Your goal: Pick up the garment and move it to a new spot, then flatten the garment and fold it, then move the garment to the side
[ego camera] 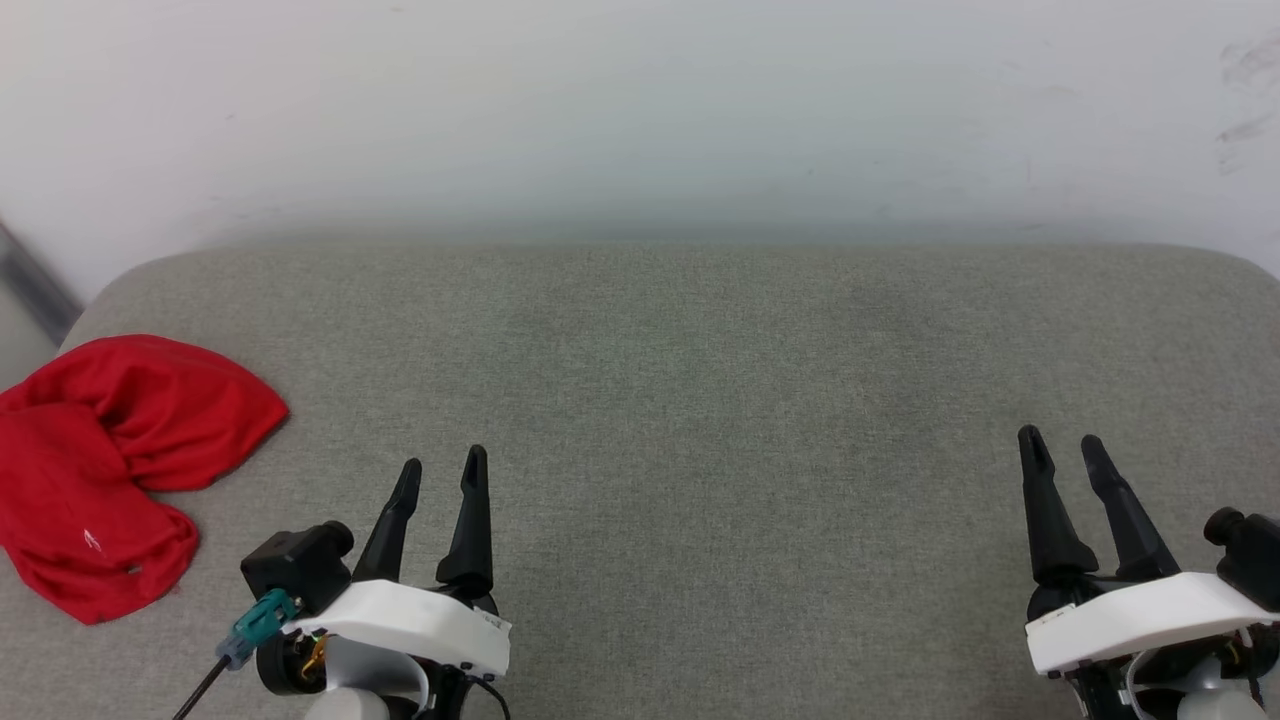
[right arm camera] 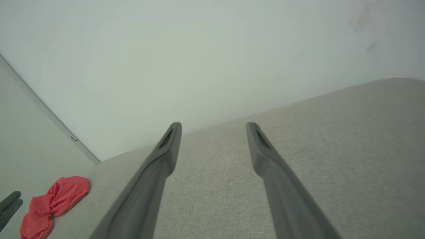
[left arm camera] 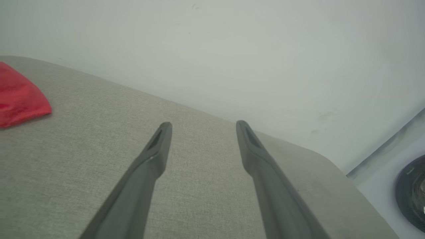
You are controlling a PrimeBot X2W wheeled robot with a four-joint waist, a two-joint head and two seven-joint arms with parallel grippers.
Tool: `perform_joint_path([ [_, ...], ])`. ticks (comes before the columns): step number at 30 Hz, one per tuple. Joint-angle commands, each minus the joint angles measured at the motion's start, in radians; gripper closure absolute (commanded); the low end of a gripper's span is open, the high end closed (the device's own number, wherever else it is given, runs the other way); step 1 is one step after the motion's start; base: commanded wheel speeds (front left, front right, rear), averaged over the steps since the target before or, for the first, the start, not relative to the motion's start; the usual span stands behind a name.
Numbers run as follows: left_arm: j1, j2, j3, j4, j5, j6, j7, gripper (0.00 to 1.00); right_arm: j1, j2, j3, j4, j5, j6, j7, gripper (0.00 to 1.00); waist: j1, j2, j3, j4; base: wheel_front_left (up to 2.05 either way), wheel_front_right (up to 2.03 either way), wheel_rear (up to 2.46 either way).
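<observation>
The garment [ego camera: 110, 465] is a bright red crumpled heap at the left edge of the grey upholstered surface [ego camera: 700, 400]. Its corner shows at the left of the left wrist view, garment [left arm camera: 18, 96], and it appears small at the lower left of the right wrist view, garment [right arm camera: 53, 202]. My left gripper [ego camera: 443, 468] stands open near the front edge, to the right of the garment and apart from it, with nothing between its fingers. My right gripper [ego camera: 1060, 442] is open at the front right, far from the garment. In their wrist views, left gripper [left arm camera: 203, 125] and right gripper [right arm camera: 214, 126] hold nothing.
A pale wall [ego camera: 640, 110] rises directly behind the grey surface. The surface has rounded back corners. A dark round object [left arm camera: 411, 192] sits on the floor past the surface's edge in the left wrist view.
</observation>
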Motion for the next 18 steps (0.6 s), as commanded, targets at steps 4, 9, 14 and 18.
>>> perform_joint_path([
  [4,-0.018,0.003,-0.003,0.0,0.066,0.005,-0.015,0.0,0.007,0.004,-0.011,-0.02,-0.067,0.0,0.005,0.0,0.0,0.0,-0.001,0.0,0.0,0.0,0.0],
  [9,-0.019,0.003,-0.008,0.005,0.127,0.009,-0.026,0.0,0.014,0.005,-0.022,-0.029,-0.125,0.0,0.012,0.0,0.0,0.0,-0.002,0.001,0.0,0.0,0.0],
  [14,-0.02,0.003,-0.013,0.012,0.18,0.013,-0.039,0.0,0.02,0.006,-0.029,-0.035,-0.177,0.0,0.017,0.0,0.0,0.0,-0.003,0.002,0.0,0.0,0.0],
  [18,-0.021,0.003,-0.016,0.018,0.219,0.018,-0.048,0.0,0.024,0.007,-0.028,-0.038,-0.206,0.0,0.015,0.0,0.0,0.0,-0.003,0.003,0.0,0.0,0.0],
])
